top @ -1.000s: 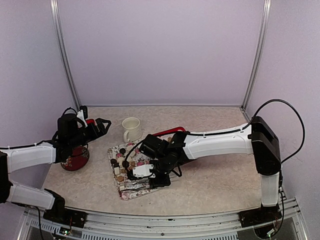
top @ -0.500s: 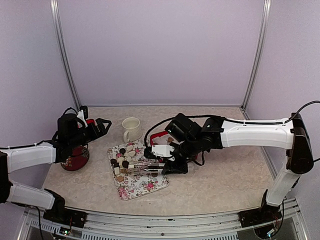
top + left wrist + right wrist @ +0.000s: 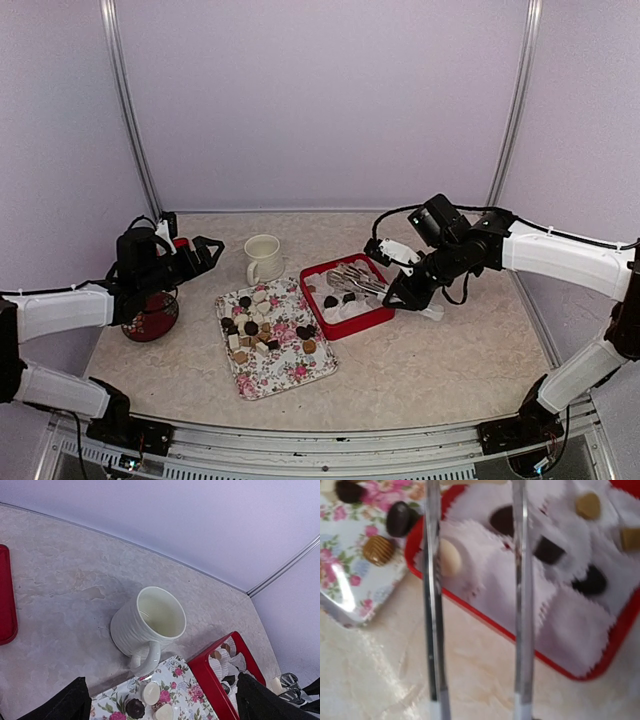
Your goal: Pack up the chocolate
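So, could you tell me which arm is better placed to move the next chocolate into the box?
Right. The right gripper grips the tongs, which hang over the box beside the tray of chocolates. The left gripper is open and empty, off by the mug.

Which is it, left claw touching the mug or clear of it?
Apart. Left wrist view: mug sits ahead of the open left claw, bare table between it and the left finger.

— What is borne by the table [image 3: 440, 365]?
— A cream mug [image 3: 263, 258] is stood at the back; a flowered tray [image 3: 292, 376] and red box [image 3: 362, 322] are laid side by side nearer — a dark red dish [image 3: 150, 320], well left.
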`<act>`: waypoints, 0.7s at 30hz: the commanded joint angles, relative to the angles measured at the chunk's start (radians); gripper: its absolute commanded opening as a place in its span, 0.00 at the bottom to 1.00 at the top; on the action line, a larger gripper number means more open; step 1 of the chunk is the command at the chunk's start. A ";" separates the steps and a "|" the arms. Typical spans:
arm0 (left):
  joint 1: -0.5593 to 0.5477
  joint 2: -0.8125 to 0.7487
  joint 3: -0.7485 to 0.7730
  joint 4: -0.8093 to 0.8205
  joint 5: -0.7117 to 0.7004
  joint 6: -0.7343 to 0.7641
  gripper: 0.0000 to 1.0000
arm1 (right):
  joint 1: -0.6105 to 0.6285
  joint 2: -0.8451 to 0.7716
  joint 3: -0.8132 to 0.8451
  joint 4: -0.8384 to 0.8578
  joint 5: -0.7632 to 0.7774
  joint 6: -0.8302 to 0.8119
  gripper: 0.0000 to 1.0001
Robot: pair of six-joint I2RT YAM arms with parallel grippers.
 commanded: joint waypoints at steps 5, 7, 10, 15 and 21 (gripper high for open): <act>0.007 0.004 0.009 0.021 0.010 0.000 0.99 | -0.069 -0.017 -0.011 -0.086 0.000 0.111 0.28; 0.007 0.005 0.009 0.021 0.008 0.000 0.99 | -0.070 -0.012 -0.010 -0.099 -0.016 0.131 0.28; 0.007 0.010 0.011 0.026 0.012 -0.001 0.99 | -0.071 -0.003 -0.013 -0.115 -0.028 0.149 0.28; 0.005 0.021 0.013 0.034 0.020 -0.009 0.99 | -0.074 0.010 -0.022 -0.121 -0.058 0.161 0.29; 0.005 0.024 0.015 0.037 0.020 -0.009 0.99 | -0.081 0.025 -0.038 -0.119 -0.050 0.166 0.29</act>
